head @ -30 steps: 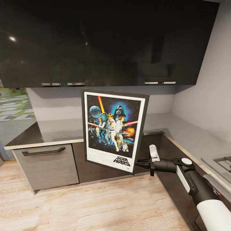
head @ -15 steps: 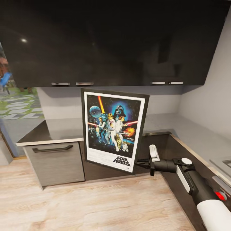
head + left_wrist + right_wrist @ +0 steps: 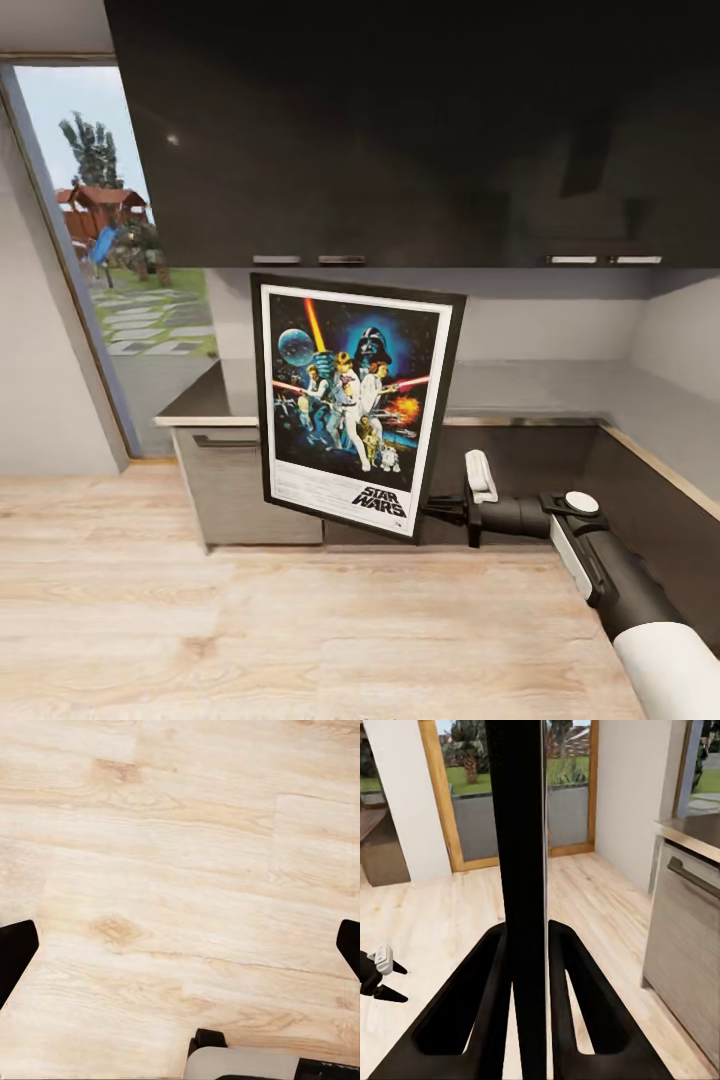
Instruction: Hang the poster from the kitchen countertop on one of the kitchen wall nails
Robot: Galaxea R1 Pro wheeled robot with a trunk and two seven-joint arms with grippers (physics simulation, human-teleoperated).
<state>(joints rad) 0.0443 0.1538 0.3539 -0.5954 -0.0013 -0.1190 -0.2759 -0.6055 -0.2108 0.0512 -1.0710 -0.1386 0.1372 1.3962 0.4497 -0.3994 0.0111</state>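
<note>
One poster (image 3: 350,400) stands upright, pinched at its edge by the right tool (image 3: 440,508); left tool (image 3: 180,945) gapes wide above the floor (image 3: 180,855).

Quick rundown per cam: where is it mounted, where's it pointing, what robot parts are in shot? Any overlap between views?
Head view: on the head, facing the kitchen countertop; right arm holds the poster in the right gripper.
Left wrist view: on the left arm, looking down at the wooden floor; left gripper fingertips apart.
Right wrist view: along the right gripper, clamped on the poster's edge.
Shared: poster, floor.
</note>
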